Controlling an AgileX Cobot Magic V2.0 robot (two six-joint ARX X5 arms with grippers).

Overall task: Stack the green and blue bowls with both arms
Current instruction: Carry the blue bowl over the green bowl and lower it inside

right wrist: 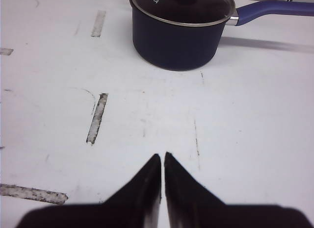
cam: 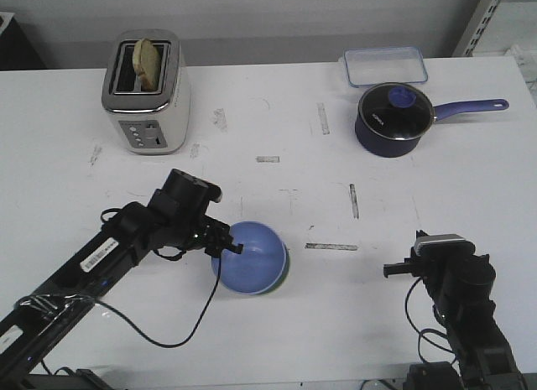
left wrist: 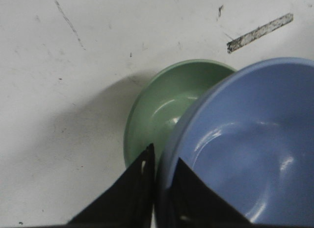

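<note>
The blue bowl (cam: 249,256) hangs tilted just over the green bowl (cam: 286,271), which shows only as a thin green edge under its right side in the front view. My left gripper (cam: 228,247) is shut on the blue bowl's left rim. In the left wrist view the blue bowl (left wrist: 250,144) overlaps the green bowl (left wrist: 162,110), and my left gripper (left wrist: 164,162) pinches the blue rim, one finger outside and one inside. My right gripper (right wrist: 163,157) is shut and holds nothing above bare table; in the front view its wrist block (cam: 436,256) sits at the lower right, fingers partly seen.
A cream toaster (cam: 147,92) with a bread slice stands at the back left. A navy saucepan (cam: 394,119) with lid and long handle stands at the back right, beside a clear plastic box (cam: 384,65). Worn tape marks (cam: 331,247) dot the white table.
</note>
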